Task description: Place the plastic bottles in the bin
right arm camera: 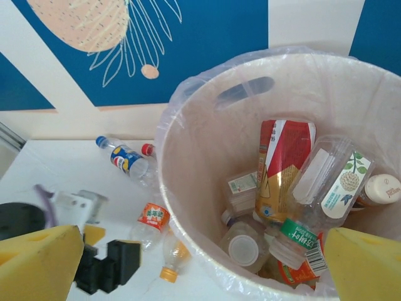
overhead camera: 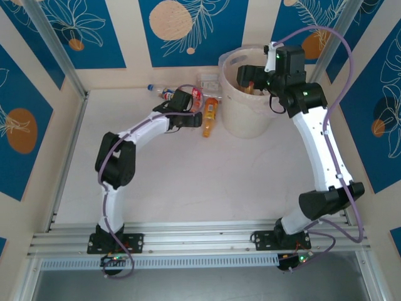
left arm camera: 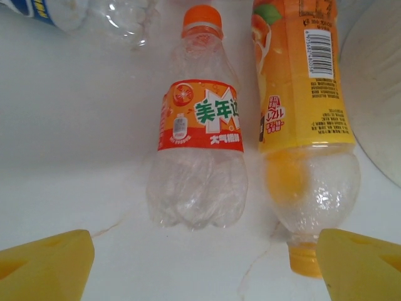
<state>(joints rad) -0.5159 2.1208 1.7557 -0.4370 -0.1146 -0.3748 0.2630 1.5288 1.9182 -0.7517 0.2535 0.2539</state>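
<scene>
Left gripper (left arm camera: 200, 266): yellow fingers spread wide, nothing between them, hovering low just short of two bottles.
Clear bottle (left arm camera: 199, 144): orange cap, red-and-orange label, crinkled clear body. It lies flat with the cap pointing away from the gripper.
Juice bottle (left arm camera: 304, 106): orange label, just beside the clear one and parallel to it but flipped, its orange cap towards the gripper.
Blue-label bottle (overhead camera: 160, 91): lying by the back wall, long axis along it.
Bin (overhead camera: 250, 119): cream bucket with a clear liner at the far right, the juice bottle just beside its left wall. Several bottles are heaped inside at all angles.
Right gripper (right arm camera: 200, 269): over the bin mouth, fingers fully apart, empty.
Surface: white tabletop (overhead camera: 188, 188).
Room: cream walls, blue leaf-print panels (overhead camera: 188, 25).
</scene>
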